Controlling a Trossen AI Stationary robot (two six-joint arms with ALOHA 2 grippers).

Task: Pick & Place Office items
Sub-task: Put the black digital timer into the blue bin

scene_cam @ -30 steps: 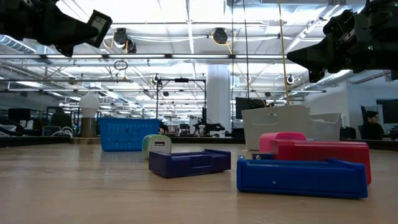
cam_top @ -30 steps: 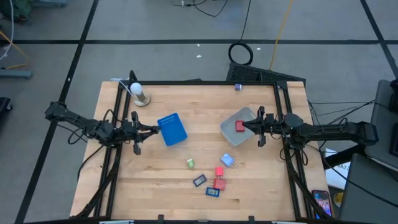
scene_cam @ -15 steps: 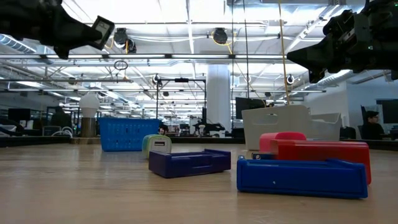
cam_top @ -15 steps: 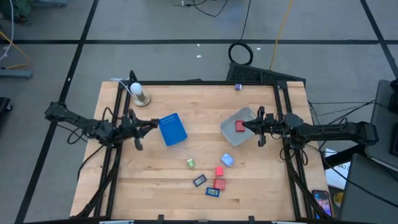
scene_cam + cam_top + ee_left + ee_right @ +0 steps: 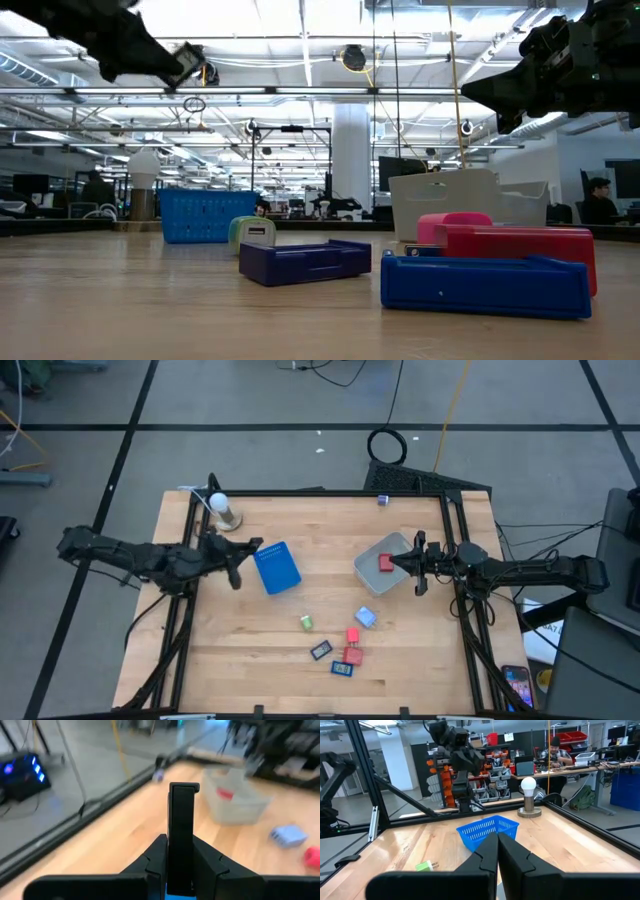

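Left gripper [image 5: 243,550] above the blue tray's [image 5: 277,569] left edge, fingers part open, empty. Right gripper [image 5: 404,561] over the clear tub [image 5: 372,568], closed and empty; one red block [image 5: 384,562] already inside. Remaining office items [image 5: 344,640] clustered toward the tabletop's front edge, untouched.

Risk: closed fingers descending onto a piece, knocking it aside.

Tub contents possibly more than one block; only visible from overhead, masked at table level.

No legible text, label, brand or number on any item; none on table.
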